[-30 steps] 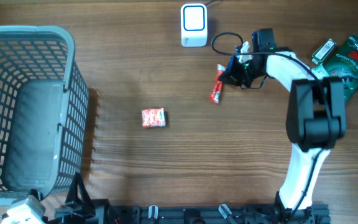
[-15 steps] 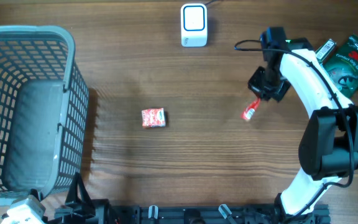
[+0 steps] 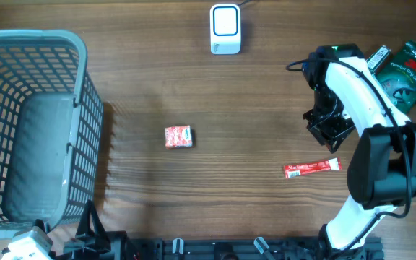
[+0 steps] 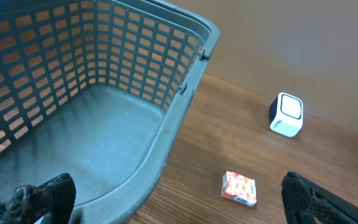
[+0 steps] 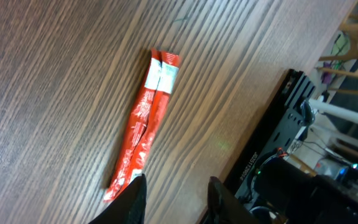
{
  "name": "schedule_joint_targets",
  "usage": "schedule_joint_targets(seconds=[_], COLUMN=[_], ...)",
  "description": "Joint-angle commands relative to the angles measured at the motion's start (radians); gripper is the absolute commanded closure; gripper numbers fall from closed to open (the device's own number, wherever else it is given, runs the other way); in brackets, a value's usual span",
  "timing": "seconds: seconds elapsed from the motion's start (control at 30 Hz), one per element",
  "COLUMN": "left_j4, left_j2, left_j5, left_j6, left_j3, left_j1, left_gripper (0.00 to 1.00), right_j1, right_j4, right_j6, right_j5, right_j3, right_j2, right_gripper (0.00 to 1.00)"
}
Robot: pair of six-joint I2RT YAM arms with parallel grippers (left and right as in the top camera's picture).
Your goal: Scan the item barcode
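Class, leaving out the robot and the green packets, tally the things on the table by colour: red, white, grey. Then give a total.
Red: 2 (small red cardboard carton, long red foil sachet)
White: 1 (white cube-shaped scanner)
Grey: 1 (grey plastic mesh basket)
Total: 4

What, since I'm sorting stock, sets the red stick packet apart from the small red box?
The stick packet is long and thin; the box is short and blocky. The packet lies far right, the box near the middle. Both are red, lying flat.
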Motion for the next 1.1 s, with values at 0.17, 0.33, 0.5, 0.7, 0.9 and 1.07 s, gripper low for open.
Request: schedule_joint_targets(seconds=[0.17, 0.33, 0.5, 0.7, 0.9, 1.07], left_j4=[0.003, 0.003, 0.003, 0.003, 0.003, 0.003], left_j2=[-0.007, -0.007, -0.007, -0.007, -0.007, -0.007], left_j5=[0.005, 0.005, 0.005, 0.005, 0.005, 0.005], left_j6=[-0.001, -0.001, -0.001, -0.001, -0.001, -0.001], left_j3=[0.001, 0.001, 0.001, 0.001, 0.001, 0.001], left_j1=[-0.005, -0.005, -0.005, -0.005, -0.005, -0.005], left_gripper=[0.0, 0.0, 0.0, 0.0, 0.0, 0.0], right_j1=[-0.002, -0.003, -0.006, -0.006, -0.011, -0.018], right_j4=[0.015, 0.102, 0.37, 0.458, 0.387, 0.364], right_j6=[-0.151, -0.196, -0.192, -0.132, -0.132, -0.123], right_j5=[-0.038, -0.106, -0.33, -0.3, -0.302, -0.253], right_j3=[-0.001, -0.045, -0.233, -0.304, -0.298, -0.296], right_j2=[0.045, 0.046, 0.046, 0.048, 0.048, 0.048], right_gripper=[0.03, 0.17, 0.39, 0.43, 0.59, 0.48])
